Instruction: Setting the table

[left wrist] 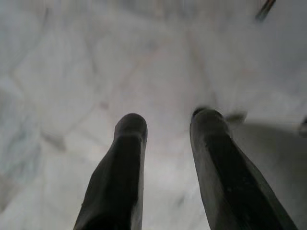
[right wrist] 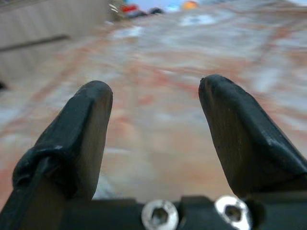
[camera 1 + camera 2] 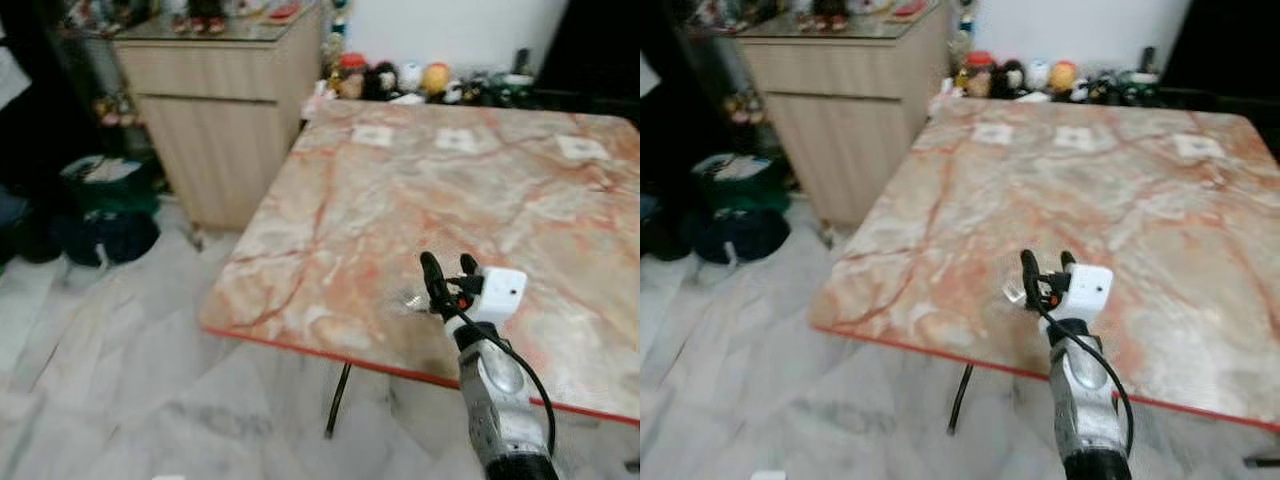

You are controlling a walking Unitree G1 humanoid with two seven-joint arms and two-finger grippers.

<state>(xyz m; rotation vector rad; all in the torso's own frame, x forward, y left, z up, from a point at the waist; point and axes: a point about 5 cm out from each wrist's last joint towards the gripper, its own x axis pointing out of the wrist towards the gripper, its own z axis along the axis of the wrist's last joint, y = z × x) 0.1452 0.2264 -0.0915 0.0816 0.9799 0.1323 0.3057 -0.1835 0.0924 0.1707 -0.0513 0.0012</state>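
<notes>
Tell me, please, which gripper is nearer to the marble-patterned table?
Right. The right gripper hovers open above the marble-patterned table, just inside its near edge. The left gripper hangs open over the pale floor, off the table.

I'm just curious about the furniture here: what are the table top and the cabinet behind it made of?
The table top looks like glossy marble or a marble-print laminate: pink-orange veining, soft sheen, thin red edge. The cabinet looks like pale matte wood or veneer, with visible grain.
</notes>
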